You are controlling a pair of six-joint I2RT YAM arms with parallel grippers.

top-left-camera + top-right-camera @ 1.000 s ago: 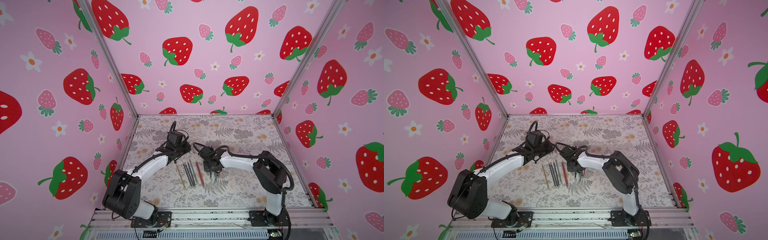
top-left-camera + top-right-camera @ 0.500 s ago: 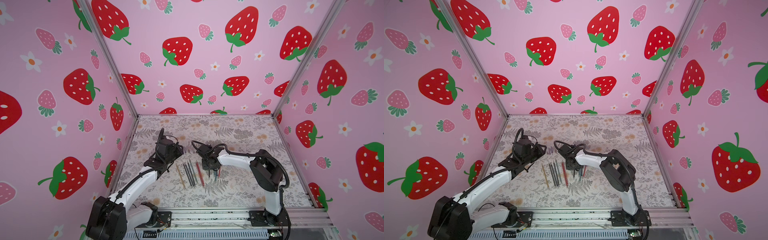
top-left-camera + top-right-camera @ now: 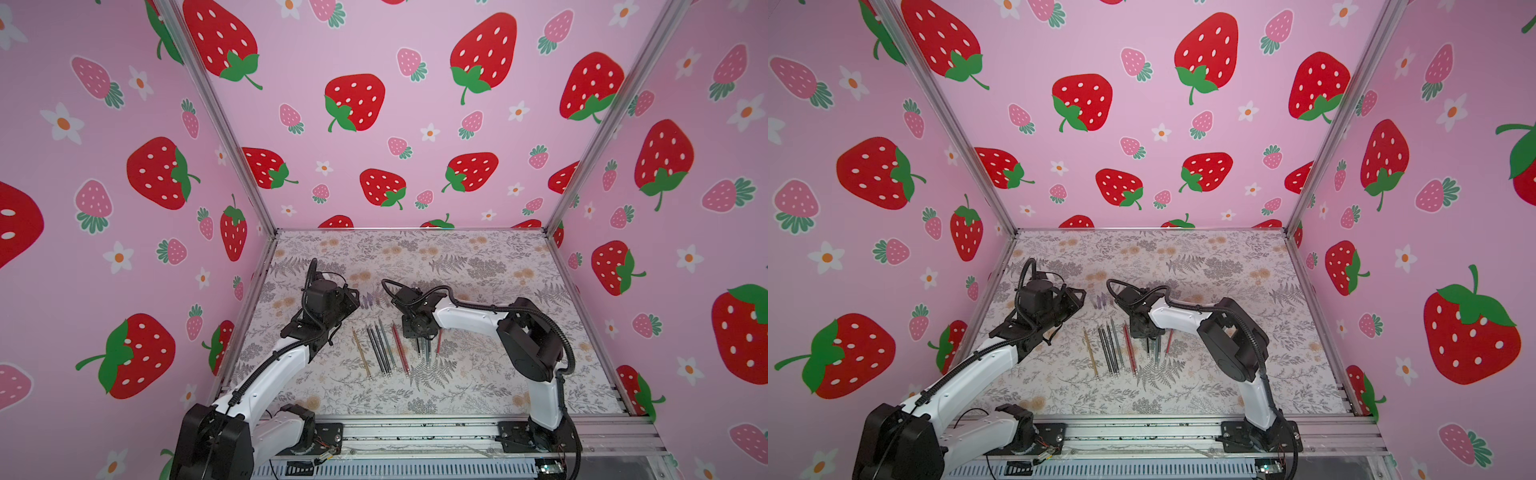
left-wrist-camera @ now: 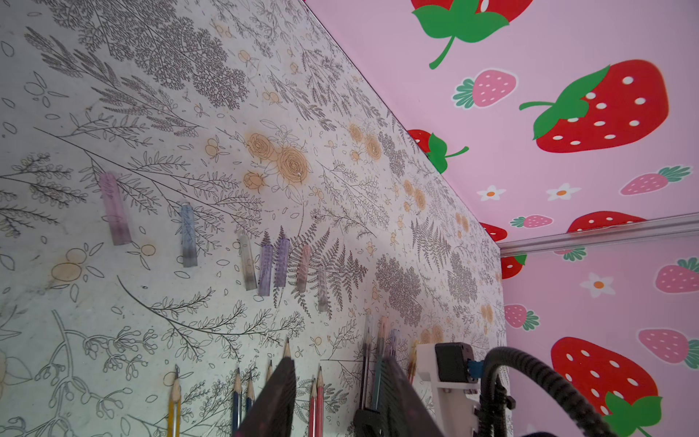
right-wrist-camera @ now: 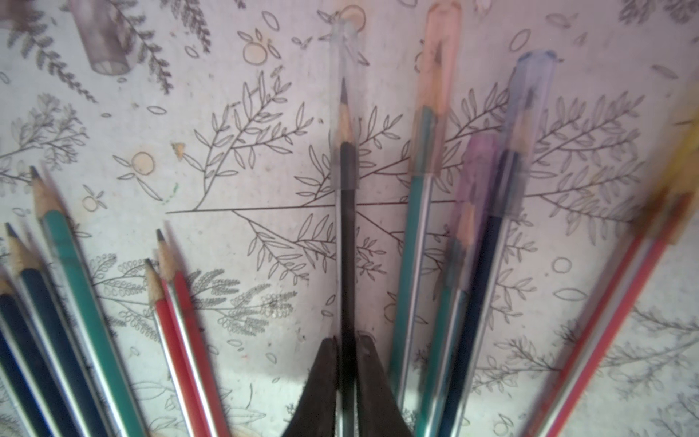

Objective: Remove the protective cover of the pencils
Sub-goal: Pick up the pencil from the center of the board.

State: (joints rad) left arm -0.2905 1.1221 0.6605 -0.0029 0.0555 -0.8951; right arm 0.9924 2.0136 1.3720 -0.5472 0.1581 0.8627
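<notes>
Pencils (image 3: pixel 384 349) lie fanned on the tabletop (image 3: pixel 478 266). Right claw (image 5: pixel 348 340) clamps a black pencil (image 5: pixel 348 246) behind its cap (image 5: pixel 342 49); left claw (image 4: pixel 338 374) gapes empty. Light, stiff, slick (lacquered, probably): pinch cap near its closed tip.

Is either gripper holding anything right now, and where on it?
Right gripper pinches the black pencil on its shaft, behind its clear cap. Left gripper open, empty.

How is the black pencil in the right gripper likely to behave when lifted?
The black pencil looks thin, straight and rigid, so it should lift stiffly and lightly. The right gripper pinches it well back from the tip, so it may pivot. Its clear cap seems only slipped on and might slide off.
</notes>
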